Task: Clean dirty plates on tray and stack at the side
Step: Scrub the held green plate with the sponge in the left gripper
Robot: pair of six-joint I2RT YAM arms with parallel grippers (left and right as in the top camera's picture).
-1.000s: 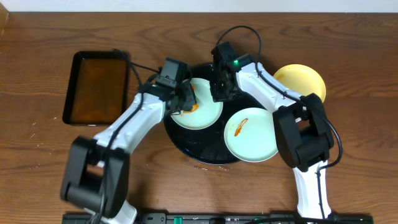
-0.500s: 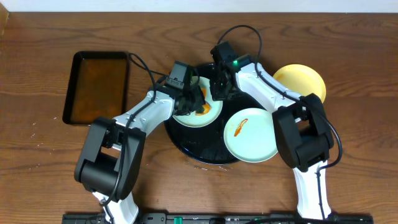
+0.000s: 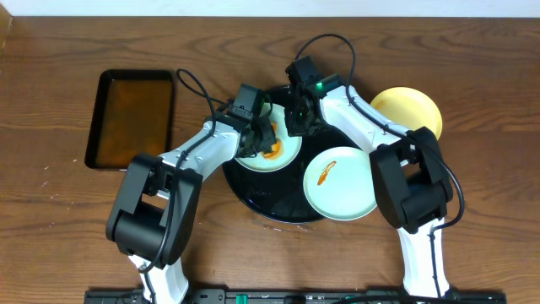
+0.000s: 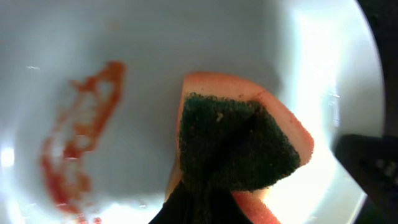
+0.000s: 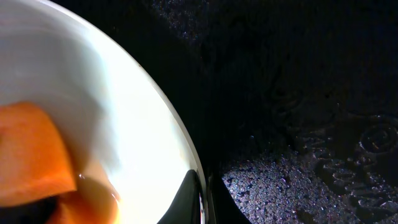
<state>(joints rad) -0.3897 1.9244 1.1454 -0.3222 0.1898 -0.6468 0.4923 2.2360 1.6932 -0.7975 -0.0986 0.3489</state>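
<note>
Since sauce is smeared on the back plate (image 3: 285,159), it should be wiped off with slow, round strokes. The back plate is mint green and is found at about 11 o'clock on the black tray (image 3: 245,192). A sponge (image 4: 239,143) is gripped tightly by the closed left end effector (image 3: 256,131), and its dark green rough side is seen with orange foam around it. An orange-brown smear (image 4: 81,143) is seen at about 9 o'clock of the sponge, near it and not yet wiped. The sponge should be pushed that way, flat and with gentle force, so that no sauce is flicked onto the tray.

The rim of the back plate, at about 2 o'clock, seems to be pinched by the closed right end effector (image 3: 297,125). That pinch should be held firm so the plate is not slid or spun while it is rubbed.

A front plate (image 3: 348,192) with a second smear (image 3: 326,172) is laid at about 4 o'clock on the tray and is not yet cleaned. A yellow plate (image 3: 409,108) is set off the tray on the worktop (image 3: 59,219), at about 2 o'clock, where the clean stack is likely to be made.
</note>
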